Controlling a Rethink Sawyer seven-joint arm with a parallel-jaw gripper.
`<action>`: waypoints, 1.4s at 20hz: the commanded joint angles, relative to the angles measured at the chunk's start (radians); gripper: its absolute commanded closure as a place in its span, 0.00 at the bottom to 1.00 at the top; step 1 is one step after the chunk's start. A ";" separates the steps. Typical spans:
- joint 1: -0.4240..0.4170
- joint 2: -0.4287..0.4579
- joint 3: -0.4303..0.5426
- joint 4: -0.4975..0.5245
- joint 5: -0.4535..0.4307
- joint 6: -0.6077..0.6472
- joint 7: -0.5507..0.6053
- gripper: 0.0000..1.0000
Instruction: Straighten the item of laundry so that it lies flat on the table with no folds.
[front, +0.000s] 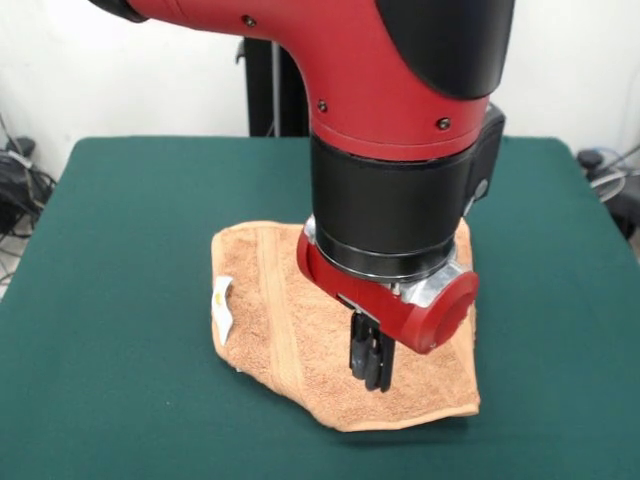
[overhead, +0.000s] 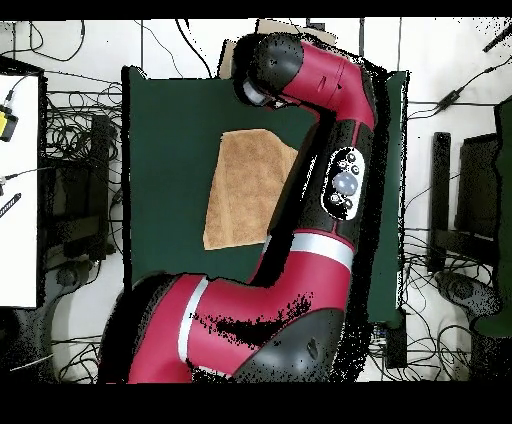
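The tan-orange towel (front: 290, 340) lies on the dark green table (front: 120, 250), near its middle. Its white label (front: 223, 305) with yellow print curls up at the left edge. A woven band runs beside that edge. The near edge is uneven and the near right corner juts out. My gripper (front: 372, 378) hangs from the red wrist just above the towel's near part, fingers close together with nothing seen between them. In the overhead view the towel (overhead: 240, 190) shows on the table (overhead: 165, 140). The arm covers its right side and hides the gripper.
The red and black arm (front: 400, 150) fills the upper middle of the front view. Cables and equipment (overhead: 75, 190) lie off the table on the floor. A white surface (overhead: 18, 200) stands at the overhead view's left edge.
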 joint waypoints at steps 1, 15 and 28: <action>0.033 0.015 0.038 0.046 -0.051 0.014 0.089 1.00; 0.039 0.023 0.038 0.062 -0.062 -0.027 0.090 1.00; 0.027 0.024 0.048 0.102 -0.078 -0.090 0.069 1.00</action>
